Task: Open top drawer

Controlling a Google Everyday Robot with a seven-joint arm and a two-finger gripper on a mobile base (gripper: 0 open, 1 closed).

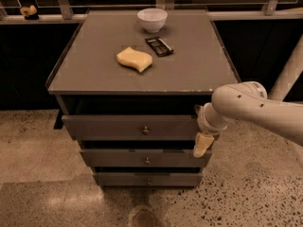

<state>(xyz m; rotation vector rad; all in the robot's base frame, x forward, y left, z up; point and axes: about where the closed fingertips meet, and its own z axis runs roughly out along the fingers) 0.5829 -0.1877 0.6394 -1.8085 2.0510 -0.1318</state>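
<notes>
Camera view: claw [202,144] hangs downward at right end of top drawer [109,126], grip unclear.

Dim, warm-toned scene, lit from above.
The table [189,74] top is evenly lit; deep shadow lies under its edge above the top drawer [109,126]; the floor [61,200] shows soft glare; the gripper [202,144], at the drawer's right end, catches bright light.

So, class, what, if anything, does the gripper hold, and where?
Cannot be told: the gripper sits at the right end of the wide grey-brown top drawer front, away from its round metal knob.
</notes>
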